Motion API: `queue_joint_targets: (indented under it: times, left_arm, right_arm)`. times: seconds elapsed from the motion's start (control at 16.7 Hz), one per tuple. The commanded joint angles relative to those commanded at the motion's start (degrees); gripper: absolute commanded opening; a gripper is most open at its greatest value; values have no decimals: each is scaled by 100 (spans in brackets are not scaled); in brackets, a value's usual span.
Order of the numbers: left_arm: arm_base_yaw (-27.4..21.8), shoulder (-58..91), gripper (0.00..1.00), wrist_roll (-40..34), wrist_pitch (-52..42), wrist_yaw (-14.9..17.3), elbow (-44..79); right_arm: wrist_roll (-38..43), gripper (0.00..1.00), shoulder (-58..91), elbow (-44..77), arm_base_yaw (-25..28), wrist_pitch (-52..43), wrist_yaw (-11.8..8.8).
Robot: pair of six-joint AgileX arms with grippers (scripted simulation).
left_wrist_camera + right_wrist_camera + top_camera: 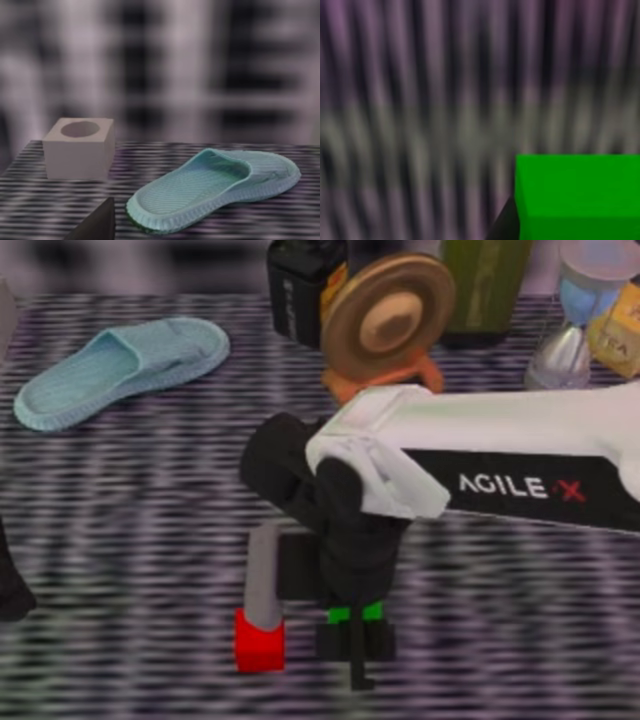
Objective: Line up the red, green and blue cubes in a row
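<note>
**Right arm over the green cube near the red one**

The right arm (500, 455) reaches in from the table's right side, its white link marked AGILEX, and its wrist bends down toward the near-centre of the striped table (120, 540). The right gripper (357, 635) hangs at roughly 6 o'clock from the table's middle, with the green cube (357, 614) showing between its dark fingers (378, 640) – the fingers sit clamped against the cube's two sides. In the right wrist view the green cube (577, 197) fills the near corner, with one dark finger (506, 222) pressed along its edge and the striped cloth behind it.

The red cube (260, 642) lies on the table at about 9 o'clock from the green cube, near it but apart, under a grey shape (264, 575) that I cannot identify. The blue cube does not show in any view.

The left arm (10, 585) is parked at the table's left edge; only a dark sliver of it shows from above, and whether its claw is apart or together I cannot tell. Its wrist view looks across a pale-blue slipper (215, 187) – also seen at about 10 o'clock on the table (125, 365) – with a grey block with a round hollow (79, 147) beside it.

Along the far edge, around 12 to 2 o'clock, stand a black box (303, 285), a round wooden disc on an orange stand (388, 315), a green bottle (485, 285) and an hourglass (580, 315)
</note>
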Motion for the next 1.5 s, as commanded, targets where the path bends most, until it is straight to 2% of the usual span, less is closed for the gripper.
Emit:
queue_joint_targets:
  times: [0.18,0.42,1.2,1.5]
  left_arm:
    - [0,0,100,0,0,0,0]
    - [0,0,100,0,0,0,0]
    - [0,0,100,0,0,0,0]
    - [0,0,100,0,0,0,0]
  right_arm:
    - [-10,0,194,-325,24,505,8]
    - [-12,0,223,-372,28,569,11]
    - [-12,98,223,-372,28,569,11]
    - [-12,100,223,-372,28,569,11]
